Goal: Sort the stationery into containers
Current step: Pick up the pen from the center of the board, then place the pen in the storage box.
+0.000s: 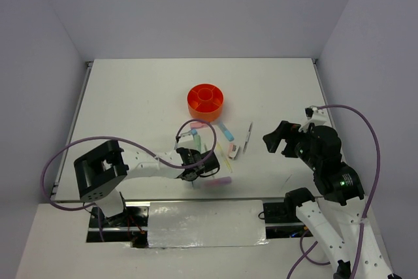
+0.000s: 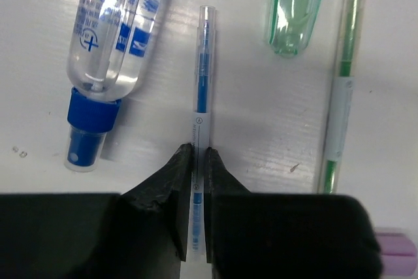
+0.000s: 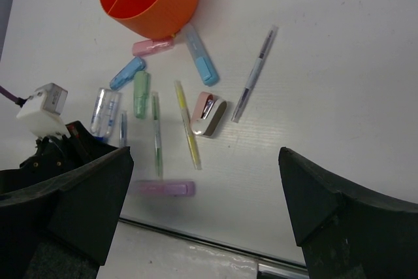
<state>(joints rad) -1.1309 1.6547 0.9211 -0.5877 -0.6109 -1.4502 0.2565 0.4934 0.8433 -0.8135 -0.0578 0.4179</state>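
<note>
Seen from above, the orange organizer [image 1: 205, 101] looks empty and the stationery lies loose on the table [image 1: 130, 102] just beside it, so sorting has barely begun. Under the left wrist, the left gripper [image 2: 198, 155] is clamped on a thin blue pen [image 2: 202, 96] lying beside a white-blue tube [image 2: 108, 50]. From the right wrist, the right gripper [image 3: 204, 155] hangs wide open, holding nothing, above the scattered pieces.

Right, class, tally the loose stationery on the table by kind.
Highlighters: 5
Thin pens: 4
Clear tube: 1
Small pink-and-silver item: 1
Total: 11
</note>
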